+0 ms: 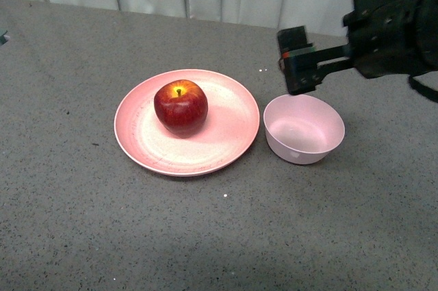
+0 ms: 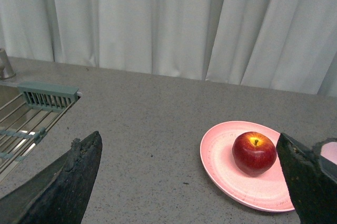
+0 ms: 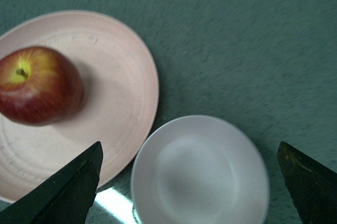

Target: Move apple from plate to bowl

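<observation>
Front view: the apple [image 1: 181, 106] sits near the middle of the plate [image 1: 229, 137]; our right gripper [image 1: 295, 61], spread wide, hovers by the bowl [image 1: 301, 153]. We judge the apple firm and slippery, so we should grip its girth.

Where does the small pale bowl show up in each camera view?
Front: the bowl sits right of the plate, just below the right hand.
Left wrist: only a pale sliver past the plate, behind a finger of the left hand.
Right wrist: bowl between the right hand's fingers, beside the plate.
Shared landmark: the apple on the plate.
</observation>
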Motion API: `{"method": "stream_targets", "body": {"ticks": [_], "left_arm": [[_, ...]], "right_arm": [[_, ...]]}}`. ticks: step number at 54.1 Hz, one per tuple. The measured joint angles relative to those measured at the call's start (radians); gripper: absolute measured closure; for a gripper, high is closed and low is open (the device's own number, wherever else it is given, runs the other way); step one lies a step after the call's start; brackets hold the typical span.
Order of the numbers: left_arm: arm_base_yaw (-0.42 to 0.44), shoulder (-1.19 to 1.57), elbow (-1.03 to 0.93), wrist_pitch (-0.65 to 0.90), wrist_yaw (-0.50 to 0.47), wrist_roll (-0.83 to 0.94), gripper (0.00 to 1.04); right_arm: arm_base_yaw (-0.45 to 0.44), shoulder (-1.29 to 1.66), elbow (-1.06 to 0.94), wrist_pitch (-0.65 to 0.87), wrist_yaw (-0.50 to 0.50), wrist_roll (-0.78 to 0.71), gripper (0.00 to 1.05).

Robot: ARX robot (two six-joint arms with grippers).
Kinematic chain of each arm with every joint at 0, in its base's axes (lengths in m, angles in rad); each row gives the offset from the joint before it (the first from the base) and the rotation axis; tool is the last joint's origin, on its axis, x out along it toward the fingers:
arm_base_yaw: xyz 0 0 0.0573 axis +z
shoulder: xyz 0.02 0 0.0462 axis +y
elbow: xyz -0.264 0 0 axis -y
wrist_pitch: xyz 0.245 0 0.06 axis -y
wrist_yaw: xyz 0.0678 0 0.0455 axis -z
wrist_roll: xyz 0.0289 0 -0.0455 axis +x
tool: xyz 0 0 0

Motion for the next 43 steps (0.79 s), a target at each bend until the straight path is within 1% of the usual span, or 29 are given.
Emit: {"method": "stream_targets", "body": {"ticks": [6, 9, 10, 11, 12, 13, 14, 16, 17, 18, 19, 20, 25, 26, 30, 31, 34, 35, 37, 43], "left_arm": [[0.0, 0.0, 0.0, 0.0, 0.0, 0.0, 0.07], [0.0, 0.0, 0.0, 0.0, 0.0, 0.0, 0.07], [0.0, 0.0, 0.0, 0.0, 0.0, 0.0, 0.07], [0.0, 0.0, 0.0, 0.0, 0.0, 0.0, 0.07], [0.0, 0.0, 0.0, 0.0, 0.0, 0.0, 0.07], [0.0, 0.0, 0.0, 0.0, 0.002, 0.0, 0.07], [0.0, 0.0, 0.0, 0.0, 0.003, 0.0, 0.07], [0.0, 0.0, 0.0, 0.0, 0.002, 0.0, 0.07], [0.0, 0.0, 0.0, 0.0, 0.002, 0.0, 0.07], [0.0, 0.001, 0.0, 0.0, -0.001, 0.0, 0.07], [0.0, 0.001, 0.0, 0.0, -0.001, 0.0, 0.07], [0.0, 0.001, 0.0, 0.0, -0.001, 0.0, 0.07], [0.0, 0.0, 0.0, 0.0, 0.0, 0.0, 0.07], [0.0, 0.0, 0.0, 0.0, 0.0, 0.0, 0.07], [0.0, 0.0, 0.0, 0.0, 0.0, 0.0, 0.07], [0.0, 0.0, 0.0, 0.0, 0.0, 0.0, 0.07], [0.0, 0.0, 0.0, 0.0, 0.0, 0.0, 0.07], [0.0, 0.0, 0.0, 0.0, 0.0, 0.0, 0.07], [0.0, 0.0, 0.0, 0.0, 0.0, 0.0, 0.07], [0.0, 0.0, 0.0, 0.0, 0.0, 0.0, 0.07]], "right_arm": [[-0.043, -0.119, -0.124, 0.097, 0.029, 0.003, 0.09], [-0.058, -0.17, -0.188, 0.155, 0.023, -0.002, 0.09], [-0.06, -0.184, -0.223, 0.21, 0.05, 0.006, 0.11], [-0.059, -0.188, -0.256, 0.294, 0.102, 0.013, 0.14], [-0.059, -0.194, -0.307, 0.43, 0.169, 0.021, 0.19], [-0.06, -0.2, -0.345, 0.515, 0.226, 0.024, 0.23], [-0.064, -0.212, -0.385, 0.591, 0.255, 0.029, 0.26], [-0.079, -0.252, -0.465, 0.709, 0.268, 0.034, 0.33], [-0.083, -0.264, -0.483, 0.732, 0.27, 0.034, 0.35], [-0.096, -0.302, -0.526, 0.782, 0.27, 0.037, 0.41], [-0.105, -0.328, -0.549, 0.8, 0.269, 0.04, 0.44], [-0.109, -0.341, -0.558, 0.805, 0.268, 0.04, 0.46], [-0.139, -0.443, -0.632, 0.801, 0.237, 0.043, 0.64], [-0.141, -0.451, -0.638, 0.799, 0.234, 0.043, 0.66], [-0.163, -0.505, -0.683, 0.772, 0.213, 0.044, 0.8], [-0.165, -0.512, -0.687, 0.768, 0.211, 0.045, 0.81], [-0.179, -0.558, -0.715, 0.747, 0.199, 0.046, 0.92], [-0.181, -0.566, -0.719, 0.743, 0.197, 0.046, 0.94], [-0.19, -0.608, -0.736, 0.725, 0.186, 0.047, 1.03], [-0.21, -0.698, -0.771, 0.671, 0.164, 0.048, 1.04]]}}
